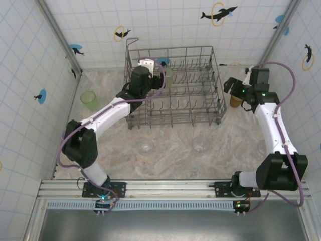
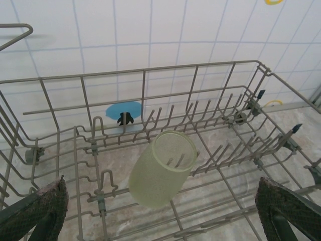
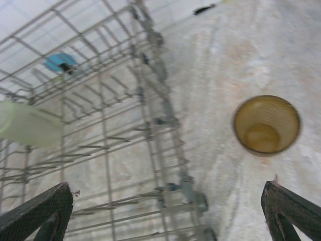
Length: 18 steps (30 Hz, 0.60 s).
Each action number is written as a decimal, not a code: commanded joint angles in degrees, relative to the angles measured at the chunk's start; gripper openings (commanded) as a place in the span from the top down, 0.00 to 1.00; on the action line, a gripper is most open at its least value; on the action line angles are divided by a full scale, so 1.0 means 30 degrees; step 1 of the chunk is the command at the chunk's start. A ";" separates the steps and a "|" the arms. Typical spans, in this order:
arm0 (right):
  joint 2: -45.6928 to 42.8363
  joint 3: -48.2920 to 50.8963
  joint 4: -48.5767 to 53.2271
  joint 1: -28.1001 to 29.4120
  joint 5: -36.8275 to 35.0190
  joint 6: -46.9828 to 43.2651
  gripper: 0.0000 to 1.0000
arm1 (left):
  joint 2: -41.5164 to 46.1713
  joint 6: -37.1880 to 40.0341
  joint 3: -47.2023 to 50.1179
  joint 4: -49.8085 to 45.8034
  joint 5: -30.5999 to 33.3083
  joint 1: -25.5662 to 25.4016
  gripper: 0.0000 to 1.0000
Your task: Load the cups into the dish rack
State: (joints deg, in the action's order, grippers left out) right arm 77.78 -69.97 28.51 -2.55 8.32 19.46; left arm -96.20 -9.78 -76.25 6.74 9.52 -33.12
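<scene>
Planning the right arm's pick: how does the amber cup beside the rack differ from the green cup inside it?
The green cup lies tilted inside the dish rack; the amber cup stands upright on the table, outside the rack. The green cup is pale and frosted, the amber cup darker. Both are small translucent tumblers.

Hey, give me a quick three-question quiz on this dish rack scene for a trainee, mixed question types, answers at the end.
1. True or false: a pale green cup lies inside the dish rack.
2. Where is the amber cup? A) inside the rack; B) on the table, right of the rack; C) stacked on another cup.
3. Fill in: ___ clear cups stand on the table in front of the rack.

Key: 1 true; 2 B; 3 two.
</scene>
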 commanded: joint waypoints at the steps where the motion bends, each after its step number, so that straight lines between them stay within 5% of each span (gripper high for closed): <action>1: 0.0654 -0.1033 0.0716 -0.1114 0.0530 -0.0610 0.00 | 0.0956 -0.0407 0.0562 -0.0595 -0.0526 -0.0083 0.02; 6: 0.2097 -0.1531 0.0686 -0.2578 0.0470 -0.0954 0.03 | 0.1951 -0.0466 0.1427 -0.1269 -0.0393 -0.0064 0.02; 18: 0.5829 -0.2125 0.1254 -0.3883 0.0319 -0.0724 0.32 | 0.3392 0.0745 0.2986 -0.1466 0.0225 -0.0083 0.02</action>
State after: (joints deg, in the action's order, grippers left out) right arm 93.93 -73.52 30.81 -13.72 9.06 17.26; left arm -87.61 -9.87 -68.23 2.98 9.45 -33.12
